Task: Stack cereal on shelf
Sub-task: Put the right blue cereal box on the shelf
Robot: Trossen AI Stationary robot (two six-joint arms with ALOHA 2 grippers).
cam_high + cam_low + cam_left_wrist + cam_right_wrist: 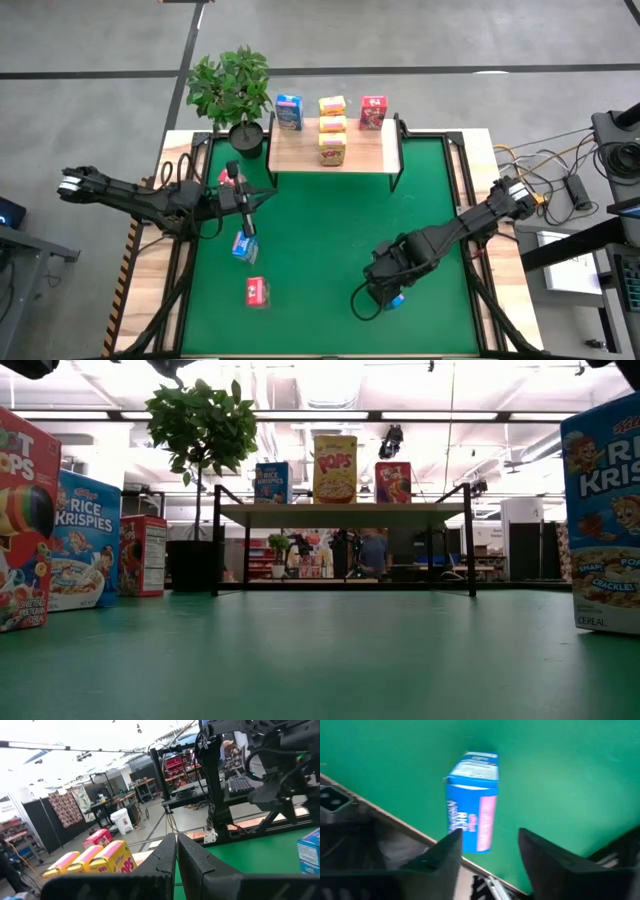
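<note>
The wooden shelf (335, 152) stands at the mat's far edge. On it stand a blue cereal box (289, 112), three yellow ones in a row (332, 127) and a red one (373, 112). A red box (228, 178), a blue box (244, 246) and another red box (256, 292) stand on the mat at the left. My left gripper (243, 200) is shut and holds nothing, raised beside these. My right gripper (490, 852) hangs open, pointing steeply down over a fourth blue box (472, 802) that stands on the mat near the front right, apart from the fingers.
A potted plant (232, 90) stands at the table's far left corner, next to the shelf. The shelf's black legs (216, 540) frame a gap under the board. Cables (560, 175) lie beyond the table's right edge. Bare green mat (320, 240) spreads across the middle.
</note>
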